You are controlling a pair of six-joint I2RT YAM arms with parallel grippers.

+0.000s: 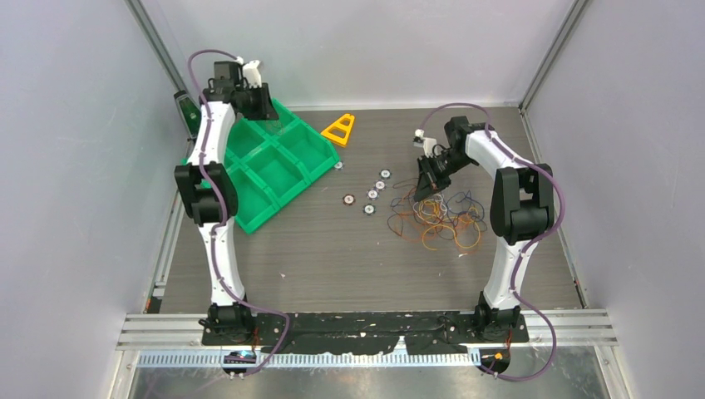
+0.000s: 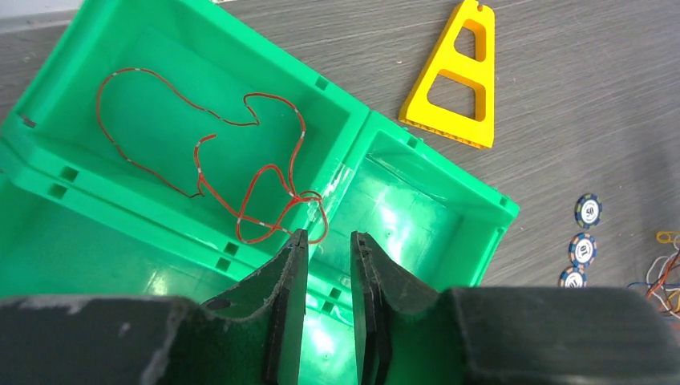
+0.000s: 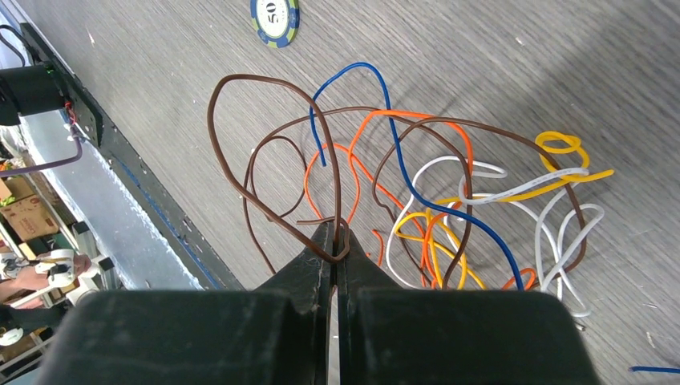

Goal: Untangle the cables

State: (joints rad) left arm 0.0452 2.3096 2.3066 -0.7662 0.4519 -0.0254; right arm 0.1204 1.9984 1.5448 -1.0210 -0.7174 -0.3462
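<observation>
The cables [image 1: 441, 218] lie in a loose tangle of brown, orange, yellow, white and blue loops on the table's right side. My right gripper [image 3: 337, 233] is shut on a brown cable [image 3: 257, 79], pinched at the fingertips at the tangle's edge; in the top view it [image 1: 428, 179] hangs over the pile's far left. One red cable [image 2: 298, 196] lies looped on its own in a compartment of the green tray [image 2: 353, 136]. My left gripper [image 2: 329, 234] hovers over the tray, jaws apart with nothing between them, just in front of the red cable.
The green tray [image 1: 274, 158] sits at the back left. A yellow triangular piece [image 1: 339, 130] lies beside it. Several round poker chips [image 1: 372, 194] are scattered between tray and tangle. Walls enclose the table on three sides.
</observation>
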